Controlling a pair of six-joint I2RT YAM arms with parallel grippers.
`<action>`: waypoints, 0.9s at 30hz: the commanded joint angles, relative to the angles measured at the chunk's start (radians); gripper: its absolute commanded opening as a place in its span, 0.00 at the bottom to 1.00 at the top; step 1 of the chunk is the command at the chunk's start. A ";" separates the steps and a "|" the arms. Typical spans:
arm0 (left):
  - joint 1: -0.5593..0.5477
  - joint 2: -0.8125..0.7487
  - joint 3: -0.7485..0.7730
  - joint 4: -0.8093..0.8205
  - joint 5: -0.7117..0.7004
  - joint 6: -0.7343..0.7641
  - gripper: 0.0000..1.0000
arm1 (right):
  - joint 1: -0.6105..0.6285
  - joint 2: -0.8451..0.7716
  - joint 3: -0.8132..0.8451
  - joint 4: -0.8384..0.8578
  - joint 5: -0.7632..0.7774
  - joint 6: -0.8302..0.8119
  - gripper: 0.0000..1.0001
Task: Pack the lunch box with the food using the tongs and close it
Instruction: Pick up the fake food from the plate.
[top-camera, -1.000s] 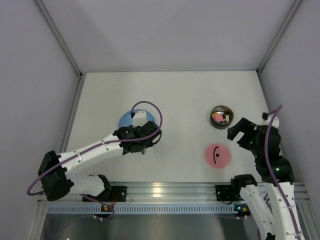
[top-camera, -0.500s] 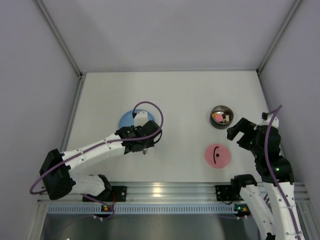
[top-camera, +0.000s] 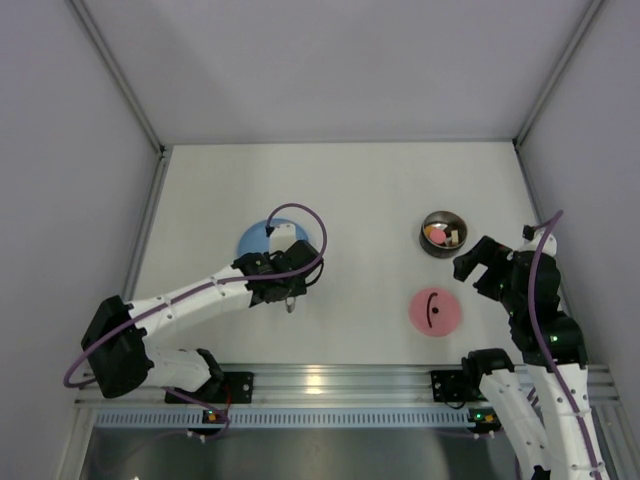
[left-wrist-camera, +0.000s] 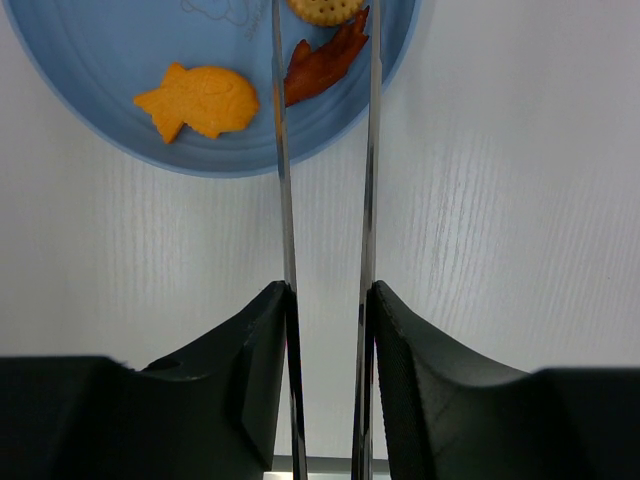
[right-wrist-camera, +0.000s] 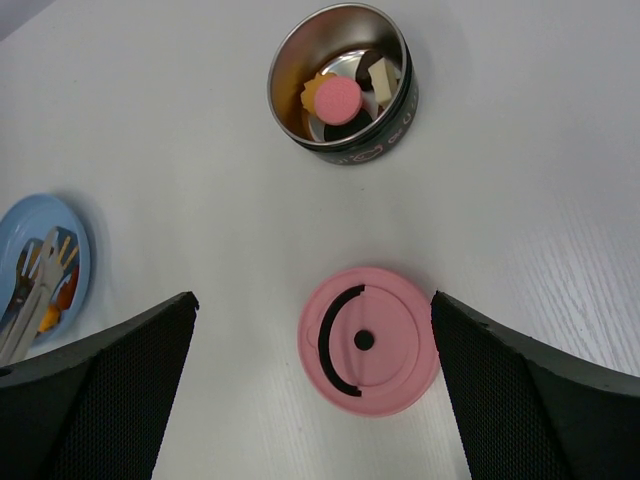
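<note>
My left gripper (left-wrist-camera: 328, 292) is shut on the tongs (left-wrist-camera: 284, 200), whose two slim silver arms run forward over the light-blue plate (left-wrist-camera: 90, 60). A dark red piece of food (left-wrist-camera: 322, 62) lies between the tong tips; whether they touch it I cannot tell. An orange fish-shaped piece (left-wrist-camera: 200, 100) and a round cracker (left-wrist-camera: 325, 8) also lie on the plate. The steel lunch box (right-wrist-camera: 385, 140) holds several pieces, a pink round one (right-wrist-camera: 336, 98) on top. Its pink lid (right-wrist-camera: 368, 340) lies flat on the table. My right gripper (right-wrist-camera: 312, 300) hangs open above the lid, holding nothing.
In the top view the plate (top-camera: 250, 240) is left of centre, the lunch box (top-camera: 443, 247) at the right with the lid (top-camera: 435, 312) in front of it. Grey walls stand on three sides. A purple cable (top-camera: 310, 225) loops over the left wrist.
The left gripper has drawn slightly back toward the near edge and squeezed the tong arms closer together. The right arm has not moved.
</note>
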 joint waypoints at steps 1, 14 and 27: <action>0.007 -0.001 0.007 0.046 0.004 0.010 0.39 | -0.015 -0.008 0.002 0.056 -0.008 -0.010 1.00; 0.007 -0.009 0.151 -0.034 -0.064 0.039 0.27 | -0.015 -0.004 0.002 0.060 -0.014 -0.009 0.99; 0.005 0.080 0.363 0.001 -0.009 0.134 0.25 | -0.016 0.006 0.022 0.062 -0.017 -0.009 0.99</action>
